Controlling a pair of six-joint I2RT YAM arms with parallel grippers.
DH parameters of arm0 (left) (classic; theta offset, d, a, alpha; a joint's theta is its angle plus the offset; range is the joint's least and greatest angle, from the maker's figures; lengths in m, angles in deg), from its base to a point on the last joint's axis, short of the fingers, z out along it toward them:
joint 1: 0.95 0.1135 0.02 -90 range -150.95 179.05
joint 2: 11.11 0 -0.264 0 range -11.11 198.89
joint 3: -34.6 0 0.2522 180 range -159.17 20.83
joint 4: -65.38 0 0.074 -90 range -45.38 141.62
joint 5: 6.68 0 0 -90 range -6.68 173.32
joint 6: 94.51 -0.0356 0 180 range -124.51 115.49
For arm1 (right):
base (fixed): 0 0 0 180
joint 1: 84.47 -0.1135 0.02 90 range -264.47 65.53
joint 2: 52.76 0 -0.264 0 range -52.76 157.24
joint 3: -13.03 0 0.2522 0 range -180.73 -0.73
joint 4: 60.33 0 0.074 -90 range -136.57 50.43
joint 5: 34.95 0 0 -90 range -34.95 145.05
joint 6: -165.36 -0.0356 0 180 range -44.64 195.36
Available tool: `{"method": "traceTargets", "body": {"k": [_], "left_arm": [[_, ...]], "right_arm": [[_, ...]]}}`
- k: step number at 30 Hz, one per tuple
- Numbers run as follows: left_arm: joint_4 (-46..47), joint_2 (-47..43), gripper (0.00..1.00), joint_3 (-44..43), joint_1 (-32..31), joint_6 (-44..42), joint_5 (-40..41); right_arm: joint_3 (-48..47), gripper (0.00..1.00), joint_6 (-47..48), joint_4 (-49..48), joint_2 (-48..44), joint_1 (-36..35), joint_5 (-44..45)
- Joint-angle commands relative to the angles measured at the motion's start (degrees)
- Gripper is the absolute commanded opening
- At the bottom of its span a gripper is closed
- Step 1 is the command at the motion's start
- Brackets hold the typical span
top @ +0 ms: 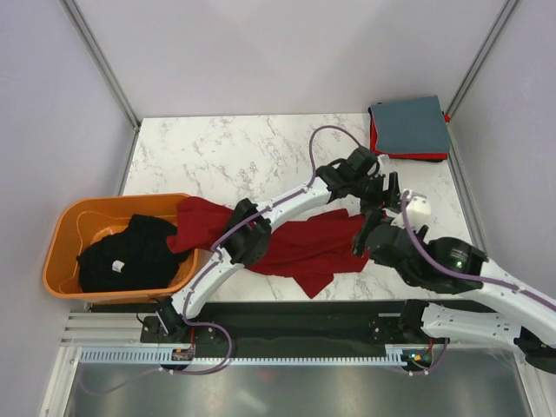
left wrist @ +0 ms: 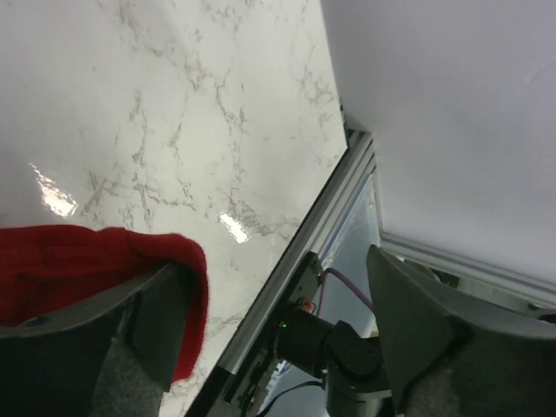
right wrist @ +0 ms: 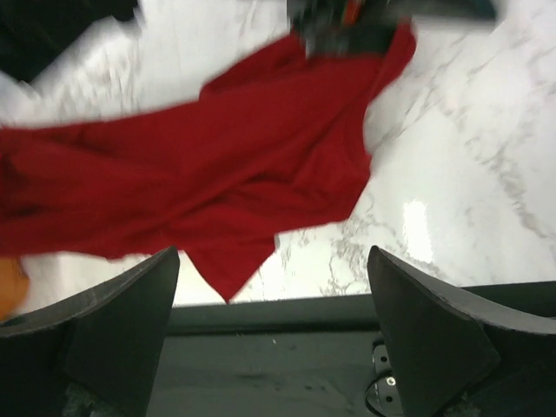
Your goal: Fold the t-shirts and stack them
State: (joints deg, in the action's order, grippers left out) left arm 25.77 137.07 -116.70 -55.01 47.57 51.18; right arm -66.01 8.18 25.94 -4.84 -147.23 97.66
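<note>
A dark red t-shirt (top: 304, 248) lies crumpled across the marble table, from the basket's edge to the front right. It also shows in the right wrist view (right wrist: 217, 165). My left gripper (top: 380, 189) is at the shirt's far right corner, jaws wide open; a fold of red cloth (left wrist: 78, 261) lies against one finger (left wrist: 156, 304). My right gripper (top: 365, 236) hovers open and empty over the shirt's right end near the front edge (right wrist: 274, 256). A black t-shirt (top: 130, 256) lies in the basket. A folded grey-blue shirt (top: 408, 126) rests on a folded red one (top: 417, 157) at the back right.
An orange plastic basket (top: 65, 230) stands at the table's left edge. Bare marble (top: 234, 156) stretches behind the shirt. A dark rail (top: 287, 313) runs along the front edge. Grey walls with metal posts close in the sides.
</note>
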Motion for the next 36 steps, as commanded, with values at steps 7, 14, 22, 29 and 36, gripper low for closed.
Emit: {"method": "traceTargets", "body": {"k": [7,14,22,29,36], "left_arm": [[-4.2,-17.5,1.0,1.6,13.4,-7.6,-2.8],[-6.1,-32.6,1.0,16.0,22.5,-14.6,-1.3],[-11.8,-33.7,1.0,18.4,23.4,-18.8,-4.0],[-40.9,-26.9,1.0,1.0,23.3,-30.3,17.8],[-48.2,-27.8,1.0,3.2,23.9,-35.3,49.0]], "right_arm": [[15.8,0.93,3.9,-24.3,9.2,-4.0,-22.7],[18.7,0.94,5.6,-32.4,20.6,-3.9,-25.1],[18.3,0.94,8.5,-38.8,34.8,-2.1,-23.4],[17.8,0.93,11.5,-40.3,30.7,0.2,-20.6],[15.4,0.92,17.4,-41.6,29.2,7.5,-21.7]]}}
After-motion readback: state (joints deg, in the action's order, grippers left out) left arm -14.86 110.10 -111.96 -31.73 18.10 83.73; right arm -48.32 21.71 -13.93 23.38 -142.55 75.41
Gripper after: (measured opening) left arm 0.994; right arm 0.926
